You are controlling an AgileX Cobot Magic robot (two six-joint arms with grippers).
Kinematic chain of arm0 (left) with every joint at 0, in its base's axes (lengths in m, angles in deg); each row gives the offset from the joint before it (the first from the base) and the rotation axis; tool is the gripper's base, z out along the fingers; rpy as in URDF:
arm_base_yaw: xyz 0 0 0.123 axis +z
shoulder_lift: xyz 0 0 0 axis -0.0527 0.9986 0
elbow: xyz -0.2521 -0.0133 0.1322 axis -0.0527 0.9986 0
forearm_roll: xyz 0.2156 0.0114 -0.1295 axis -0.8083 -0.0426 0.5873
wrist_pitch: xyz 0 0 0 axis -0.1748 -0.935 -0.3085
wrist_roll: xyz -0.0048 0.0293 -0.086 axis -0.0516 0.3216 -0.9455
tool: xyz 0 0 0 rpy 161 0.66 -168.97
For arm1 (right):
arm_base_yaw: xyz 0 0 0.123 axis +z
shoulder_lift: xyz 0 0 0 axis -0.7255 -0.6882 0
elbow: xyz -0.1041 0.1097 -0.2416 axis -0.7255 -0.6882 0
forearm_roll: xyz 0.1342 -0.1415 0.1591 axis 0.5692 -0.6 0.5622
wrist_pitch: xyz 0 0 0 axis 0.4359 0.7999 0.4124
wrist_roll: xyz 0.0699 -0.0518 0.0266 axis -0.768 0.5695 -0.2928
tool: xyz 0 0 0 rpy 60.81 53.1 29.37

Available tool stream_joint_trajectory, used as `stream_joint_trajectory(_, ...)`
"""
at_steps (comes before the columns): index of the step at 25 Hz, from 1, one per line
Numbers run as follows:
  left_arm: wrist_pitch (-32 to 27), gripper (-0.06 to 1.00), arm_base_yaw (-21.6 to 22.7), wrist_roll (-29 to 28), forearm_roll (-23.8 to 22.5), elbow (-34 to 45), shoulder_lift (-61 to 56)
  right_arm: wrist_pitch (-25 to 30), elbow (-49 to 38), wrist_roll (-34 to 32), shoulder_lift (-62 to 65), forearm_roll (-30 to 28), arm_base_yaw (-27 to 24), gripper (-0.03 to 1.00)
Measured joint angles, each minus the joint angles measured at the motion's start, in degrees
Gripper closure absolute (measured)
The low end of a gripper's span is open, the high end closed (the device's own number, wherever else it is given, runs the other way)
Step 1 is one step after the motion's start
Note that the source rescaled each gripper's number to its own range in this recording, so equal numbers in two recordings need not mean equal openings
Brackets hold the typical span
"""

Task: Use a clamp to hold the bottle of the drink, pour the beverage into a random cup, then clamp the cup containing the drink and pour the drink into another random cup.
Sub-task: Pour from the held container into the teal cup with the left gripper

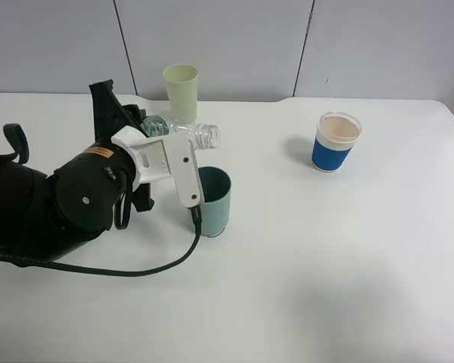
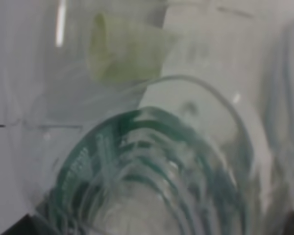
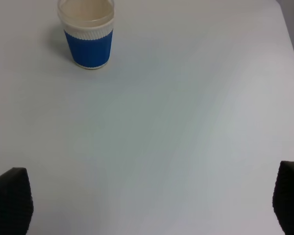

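Note:
My left gripper (image 1: 160, 140), black with a white jaw plate, is shut on the clear bottle (image 1: 183, 127). It holds the bottle tipped nearly level, with the capless mouth (image 1: 207, 136) just above the far rim of the teal cup (image 1: 214, 204). No stream of liquid can be made out. The left wrist view is filled by the bottle (image 2: 152, 171) and its green label, seen blurred and close. The white cup with the blue sleeve (image 1: 335, 143) stands at the right, and it also shows in the right wrist view (image 3: 86, 36). My right gripper (image 3: 149, 200) is open and empty, over bare table.
A pale yellow-green cup (image 1: 181, 83) stands at the back behind the bottle, and it shows through the bottle in the left wrist view (image 2: 125, 49). A black cable (image 1: 136, 271) trails over the white table (image 1: 325, 265) in front of the teal cup.

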Motion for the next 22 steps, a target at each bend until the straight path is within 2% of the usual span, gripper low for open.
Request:
stream_joint_trajectory(10, 2.1, 0.85, 2.06, 1.14, -1.25, 0.27, 1.8, 0.0, 0.0, 0.0, 0.0, 0.0, 0.0, -0.03)
stream_joint_trajectory(22, 3.33, 0.85, 2.24, 3.19, -4.75, 2.87, 1.8, 0.0, 0.0, 0.0, 0.0, 0.0, 0.0, -0.03)
